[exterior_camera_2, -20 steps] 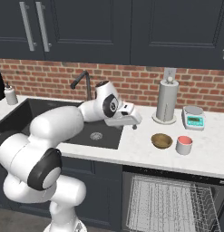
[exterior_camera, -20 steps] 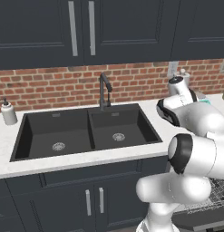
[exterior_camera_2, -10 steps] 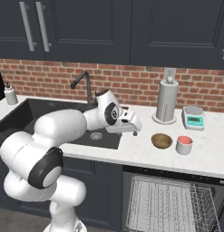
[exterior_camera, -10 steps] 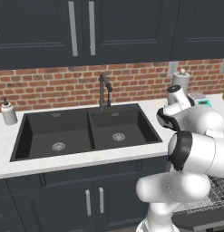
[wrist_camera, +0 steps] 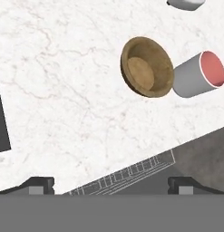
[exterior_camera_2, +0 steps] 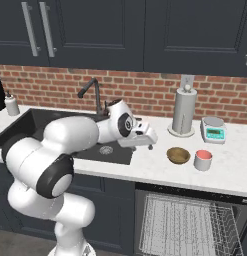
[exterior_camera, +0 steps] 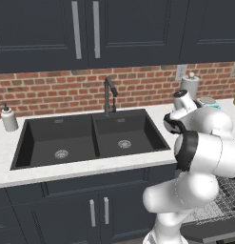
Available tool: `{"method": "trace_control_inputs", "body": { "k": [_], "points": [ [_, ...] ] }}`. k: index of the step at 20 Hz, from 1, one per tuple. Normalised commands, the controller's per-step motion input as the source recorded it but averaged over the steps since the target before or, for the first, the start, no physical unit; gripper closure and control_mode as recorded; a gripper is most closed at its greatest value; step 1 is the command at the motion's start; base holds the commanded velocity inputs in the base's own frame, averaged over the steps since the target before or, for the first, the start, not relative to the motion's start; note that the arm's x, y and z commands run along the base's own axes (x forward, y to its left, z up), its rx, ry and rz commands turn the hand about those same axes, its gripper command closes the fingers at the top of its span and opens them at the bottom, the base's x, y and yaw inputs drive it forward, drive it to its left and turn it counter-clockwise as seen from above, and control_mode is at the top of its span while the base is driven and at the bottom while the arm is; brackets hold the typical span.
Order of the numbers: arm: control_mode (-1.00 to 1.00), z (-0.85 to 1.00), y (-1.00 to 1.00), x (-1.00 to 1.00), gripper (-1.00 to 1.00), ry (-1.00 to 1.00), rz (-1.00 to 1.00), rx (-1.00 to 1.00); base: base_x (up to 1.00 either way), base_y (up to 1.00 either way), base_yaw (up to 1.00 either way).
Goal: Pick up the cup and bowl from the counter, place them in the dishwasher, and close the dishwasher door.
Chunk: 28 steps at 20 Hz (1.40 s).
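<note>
The tan wooden bowl point(exterior_camera_2: 178, 155) and the grey-white cup point(exterior_camera_2: 203, 160) with its red top stand side by side on the white counter point(exterior_camera_2: 155, 170), near its front edge. My gripper point(exterior_camera_2: 149, 143) hovers low over the counter, just left of the bowl, open and holding nothing. In the hand view the bowl point(wrist_camera: 147, 67) and cup point(wrist_camera: 198, 74) lie ahead at the upper right, and my two fingertips sit wide apart at the bottom. Below the counter edge, the dishwasher's silver wire rack point(exterior_camera_2: 190, 225) is pulled out. Its dark door point(exterior_camera: 209, 232) lies lowered under the rack point(exterior_camera: 223, 200).
A paper-towel roll point(exterior_camera_2: 184, 112) and a small kitchen scale point(exterior_camera_2: 214, 129) stand behind the cup by the brick wall. The black double sink point(exterior_camera: 90, 138) with its faucet point(exterior_camera_2: 92, 92) lies left of my gripper. A white soap bottle point(exterior_camera: 9, 118) stands at the far left.
My gripper has moved right from over the sink's corner and lower over the counter, closer to the bowl. Bowl and cup have not moved.
</note>
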Motion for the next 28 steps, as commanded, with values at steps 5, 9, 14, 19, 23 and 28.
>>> {"method": "trace_control_inputs", "body": {
  "k": [5,9,14,19,23,28],
  "points": [
    [-1.0,0.0,-0.25,0.22,-1.0,0.03,0.0,0.07,0.0,0.0,0.0],
    [-1.0,0.0,-0.39,0.12,-1.0,0.0,0.0,0.18,0.0,0.0,0.0],
    [-1.0,-0.05,-0.32,0.04,-1.0,-0.01,0.02,0.16,0.0,0.0,0.0],
    [-1.0,-0.22,-0.05,0.1,-1.0,-0.08,0.02,0.01,0.0,0.0,0.0],
    [-1.0,-0.08,0.1,0.29,-1.0,-0.01,0.01,-0.01,0.0,0.0,0.0],
    [-1.0,-0.16,0.11,0.25,-1.0,0.0,0.0,-0.06,0.0,0.0,0.0]
  ]
}}
